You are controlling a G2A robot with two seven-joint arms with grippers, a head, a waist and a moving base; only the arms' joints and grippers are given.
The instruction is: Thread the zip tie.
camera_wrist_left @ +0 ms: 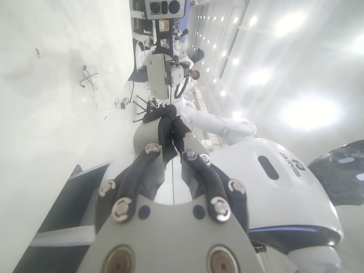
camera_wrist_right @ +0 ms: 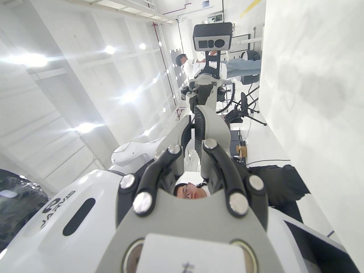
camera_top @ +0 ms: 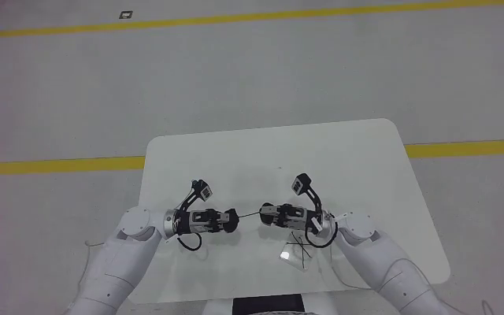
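Left wrist view: closest to the lens is the left gripper [camera_wrist_left: 172, 124]. Its jaws are pressed together and the black pads meet with no gap that I can see.
Right wrist view: the right gripper [camera_wrist_right: 198, 112] is likewise closed down to a narrow wedge. I cannot pick out the strap itself between the pads from here.
Top view, between the arms: the zip tie [camera_top: 249, 215] is a thin dark line bridging the short gap between the two grippers, held in the air above the table [camera_top: 354, 157]. Each end runs into a set of fingertips, so I read both jaws as clamped on it, one per end.
Top view, farther out: a loose cluster of what look like spare ties [camera_top: 298, 242] lies on the table beside the right arm. A small clear bag [camera_top: 287, 254] sits just beside them.
Handling: I judge the strap very light, springy along its length and slick (nylon tends to slide in smooth pads). It will bow instead of holding a line if pushed from far back.
Where to hold: I would pinch the tail close to its tip, so little free length can flex. The head I would grip by its block, keeping the slot clear and facing the tail.
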